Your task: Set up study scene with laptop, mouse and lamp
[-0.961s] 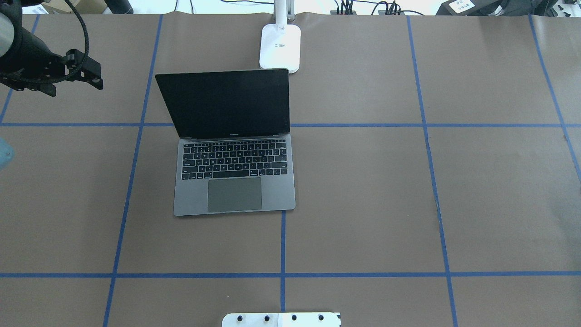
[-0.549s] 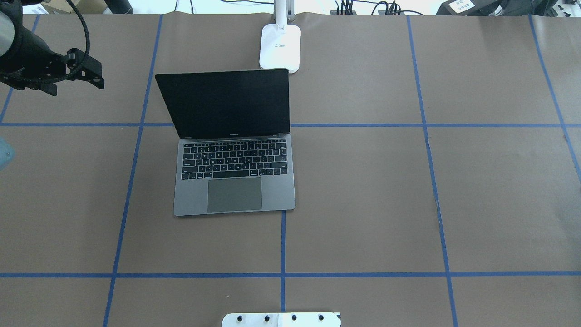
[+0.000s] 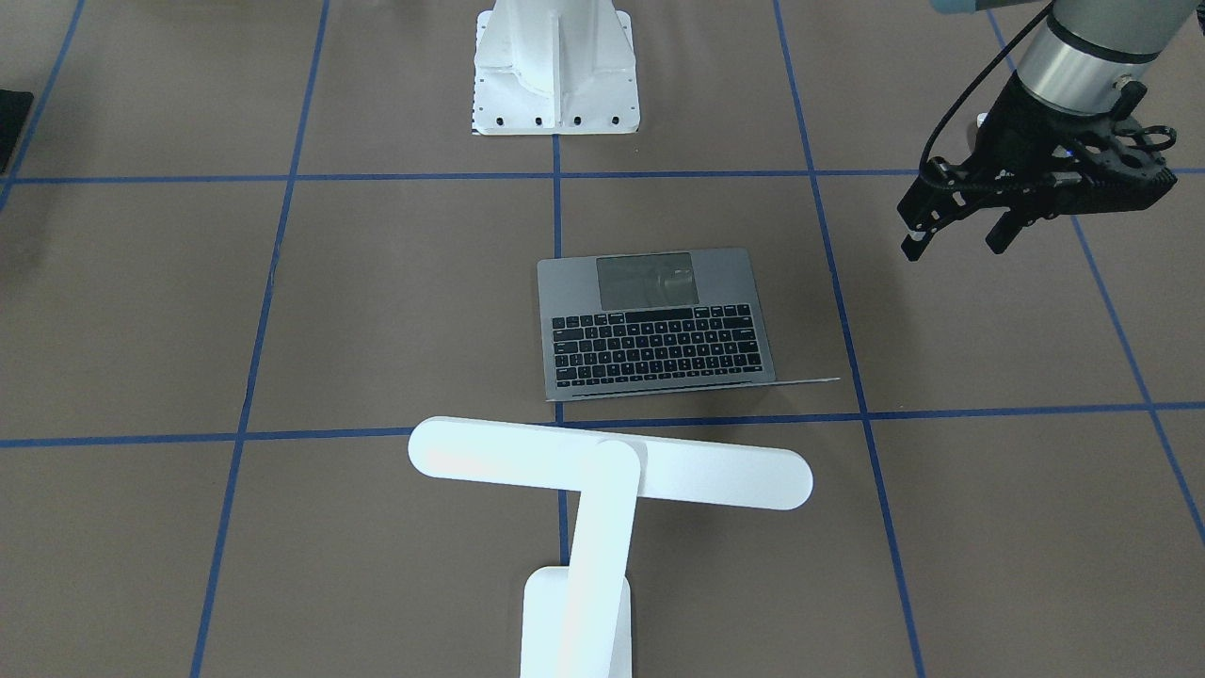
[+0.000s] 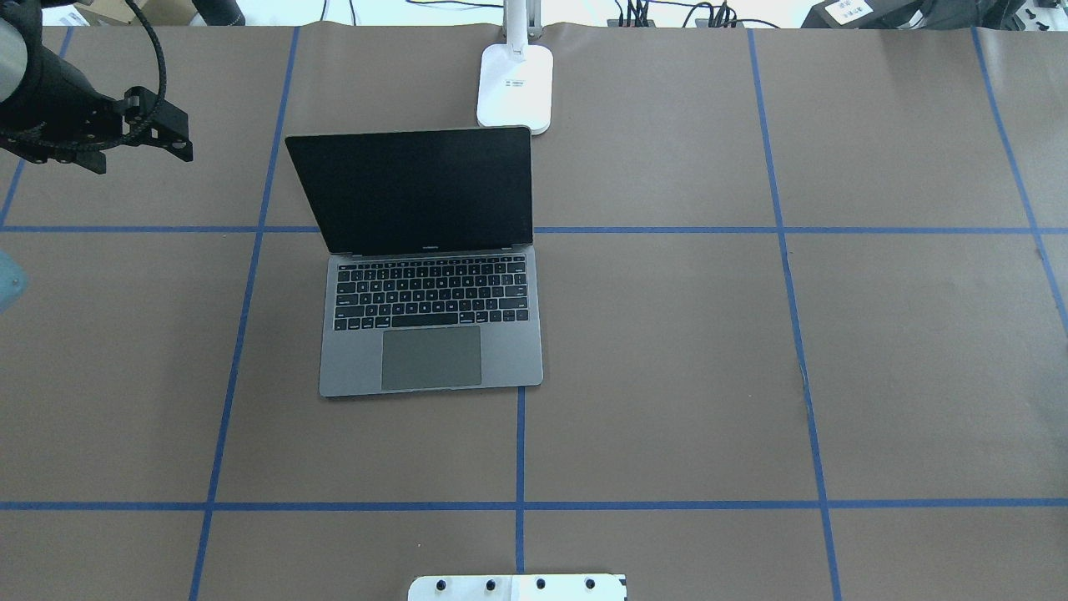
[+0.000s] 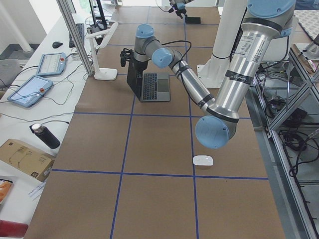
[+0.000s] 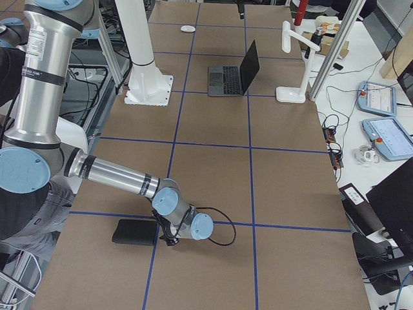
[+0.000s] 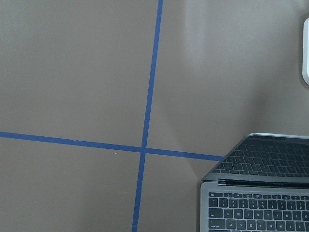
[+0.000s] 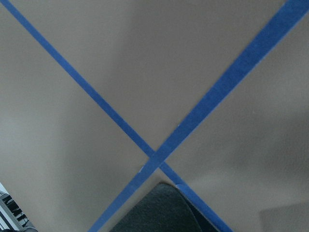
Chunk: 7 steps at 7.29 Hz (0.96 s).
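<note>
laptop [image 4: 430,288]: it stood open on the table [image 4: 667,376] with its screen dark. We read that screen from overhead and from the right end. The front view gave us the keys and trackpad, with the lid a thin edge-on line. The left wrist camera caught one corner, at 5 o'clock in its frame.
lamp [image 3: 612,466]: it was at 6 o'clock from the laptop in the front view, which showed us the whole T of bar head and arm. Overhead gave only the base, at 1 o'clock from the screen.
mouse [image 5: 203,160]: the overhead view did not hold it, and the front view showed only bits of it behind the left claw. From the left end we saw it at 5 o'clock from the laptop, well apart.
black mat [image 6: 135,232]: it lay flat on the table in the right-end view. The right wrist camera caught one corner at 6 o'clock.
left claw [image 3: 953,243]: the front view showed its fingers spread wide with nothing between them. It hung above the table at 2 o'clock from the laptop, well apart. Overhead it sat at 10 o'clock, fingers in view.
right claw [image 6: 169,237]: only the side views held it, at 3 o'clock from the black mat, just beside it. It was open, but we could not tell whether it was touching the mat.
</note>
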{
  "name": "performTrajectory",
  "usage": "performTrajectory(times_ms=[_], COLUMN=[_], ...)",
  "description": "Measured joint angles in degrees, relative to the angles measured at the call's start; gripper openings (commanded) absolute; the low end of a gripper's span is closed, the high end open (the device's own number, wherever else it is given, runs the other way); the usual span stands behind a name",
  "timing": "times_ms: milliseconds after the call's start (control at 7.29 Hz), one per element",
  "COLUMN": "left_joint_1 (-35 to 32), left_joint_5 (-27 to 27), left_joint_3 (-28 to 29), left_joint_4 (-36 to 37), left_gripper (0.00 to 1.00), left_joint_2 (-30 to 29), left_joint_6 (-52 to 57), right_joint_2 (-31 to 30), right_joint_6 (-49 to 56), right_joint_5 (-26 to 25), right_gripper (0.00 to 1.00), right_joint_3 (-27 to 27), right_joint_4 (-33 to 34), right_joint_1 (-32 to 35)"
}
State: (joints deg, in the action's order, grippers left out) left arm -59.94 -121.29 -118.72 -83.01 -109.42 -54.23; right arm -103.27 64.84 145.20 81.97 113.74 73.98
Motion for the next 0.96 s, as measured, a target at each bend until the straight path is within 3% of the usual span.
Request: performTrajectory(times_ms=[961], left_joint_1=[-0.01], left_joint_5=[0.00], left_joint_3=[-0.49], left_joint_4=[0.04], left_gripper=[1.00], left_joint_2=[0.17], left_joint_6=[0.03], right_joint_2=[-0.04], right_joint_6=[0.09], right_joint_5=[0.00], right_gripper=[1.00], right_joint_3=[-0.48], right_joint_4=[1.98], right_joint_1=[-0.06])
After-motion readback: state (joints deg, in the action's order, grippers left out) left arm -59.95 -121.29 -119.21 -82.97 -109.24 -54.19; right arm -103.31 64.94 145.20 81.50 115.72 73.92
